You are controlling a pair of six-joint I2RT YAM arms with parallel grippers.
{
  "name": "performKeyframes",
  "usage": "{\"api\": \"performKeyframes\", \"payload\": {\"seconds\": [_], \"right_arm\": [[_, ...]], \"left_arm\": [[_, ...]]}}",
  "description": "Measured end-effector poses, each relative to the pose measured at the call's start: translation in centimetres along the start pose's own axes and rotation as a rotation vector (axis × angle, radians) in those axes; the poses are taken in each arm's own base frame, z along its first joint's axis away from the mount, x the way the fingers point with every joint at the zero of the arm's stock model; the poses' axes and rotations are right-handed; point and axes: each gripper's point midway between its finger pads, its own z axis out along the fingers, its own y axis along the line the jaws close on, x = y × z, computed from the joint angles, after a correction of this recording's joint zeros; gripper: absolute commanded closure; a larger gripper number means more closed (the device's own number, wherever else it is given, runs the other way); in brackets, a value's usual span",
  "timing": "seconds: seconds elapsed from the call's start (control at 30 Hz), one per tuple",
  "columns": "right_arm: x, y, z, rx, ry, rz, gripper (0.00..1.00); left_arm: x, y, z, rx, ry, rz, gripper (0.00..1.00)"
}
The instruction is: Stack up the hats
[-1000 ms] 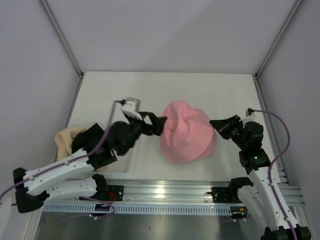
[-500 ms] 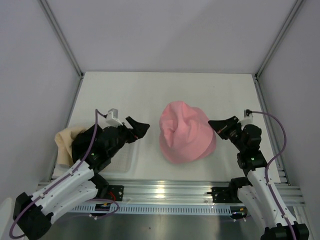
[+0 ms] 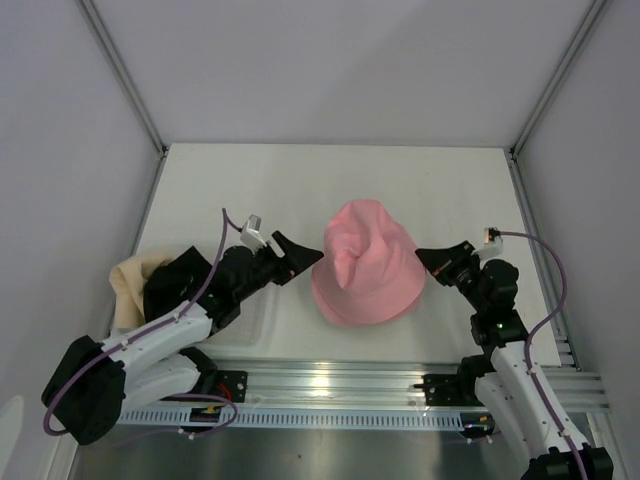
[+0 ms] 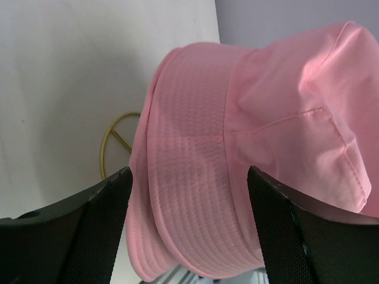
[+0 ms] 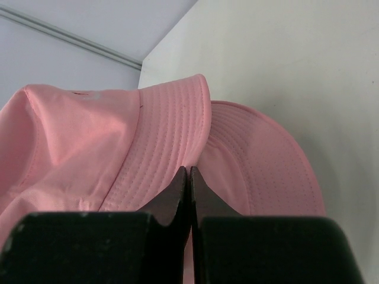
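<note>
A pink hat lies crumpled mid-table on a second pink hat, whose brim shows under it in the right wrist view. My left gripper is open at the pile's left edge. In the left wrist view its jaws stand wide on either side of the pink brim, not closed on it. My right gripper is shut, and its tips touch the fold between the two brims. A black hat and a beige hat lie at the left, partly under the left arm.
A clear shallow tray sits under the left arm, near the front rail. A yellow cable loop shows beyond the pink hat in the left wrist view. The metal rail runs along the near edge, with walls on three sides.
My left gripper drew back left from the pink hat, then came right again to its edge, open. The pink pile shifted slightly left and its crown changed shape. The right gripper barely moved.
</note>
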Motion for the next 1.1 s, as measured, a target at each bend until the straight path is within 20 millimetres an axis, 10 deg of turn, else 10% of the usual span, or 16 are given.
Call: {"api": "performKeyframes", "payload": {"seconds": [0.47,0.8,1.1], "right_arm": [[-0.2,-0.1,0.3,-0.004,-0.009,-0.011,1.0],[-0.1,-0.3,0.4,0.0,-0.006,-0.009,1.0],[-0.1,-0.3,0.5,0.002,-0.005,-0.009,1.0]], "left_arm": [[2.0,0.1,0.6,0.061,0.08,-0.115,0.44],[3.1,0.9,1.8,0.075,0.119,-0.139,0.19],[3.4,0.8,2.0,0.134,0.117,-0.131,0.48]]}}
